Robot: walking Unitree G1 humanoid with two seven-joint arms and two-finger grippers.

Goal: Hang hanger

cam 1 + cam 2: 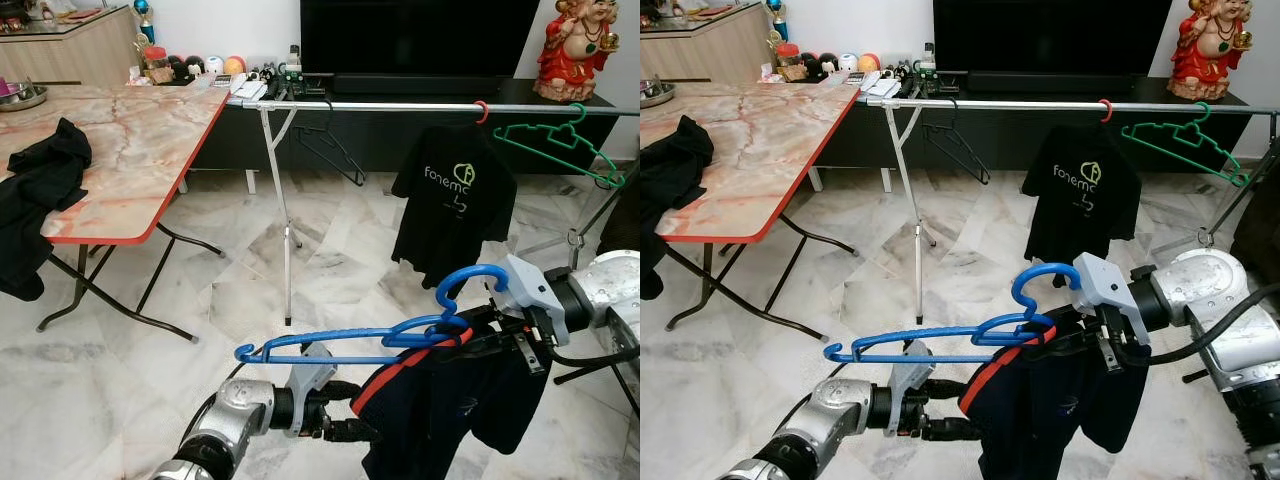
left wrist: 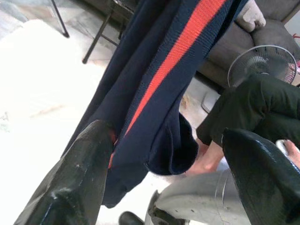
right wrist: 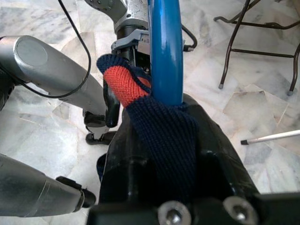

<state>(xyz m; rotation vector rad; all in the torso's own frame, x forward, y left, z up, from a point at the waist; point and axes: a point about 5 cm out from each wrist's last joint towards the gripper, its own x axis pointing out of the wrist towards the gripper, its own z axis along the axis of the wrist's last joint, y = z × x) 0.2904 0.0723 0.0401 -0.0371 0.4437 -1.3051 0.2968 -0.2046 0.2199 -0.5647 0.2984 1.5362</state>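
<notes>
A blue hanger (image 1: 400, 335) carries a dark navy garment (image 1: 450, 400) with a red stripe, low in front of me. My right gripper (image 1: 490, 335) is shut on the hanger's neck and the garment's collar (image 3: 159, 126), just below the hook. My left gripper (image 1: 352, 410) stands open at the garment's left edge, its fingers (image 2: 79, 178) on either side of the hanging navy cloth (image 2: 159, 84). The silver clothes rail (image 1: 400, 105) runs across the room ahead, higher up.
On the rail hang a black hanger (image 1: 330, 150), a black printed T-shirt (image 1: 455, 200) and a green hanger (image 1: 560, 145). A marble-topped folding table (image 1: 140, 140) with a black cloth (image 1: 40, 190) stands on the left. A person's leg in black trousers (image 2: 253, 103) and a fan (image 2: 262, 61) are nearby.
</notes>
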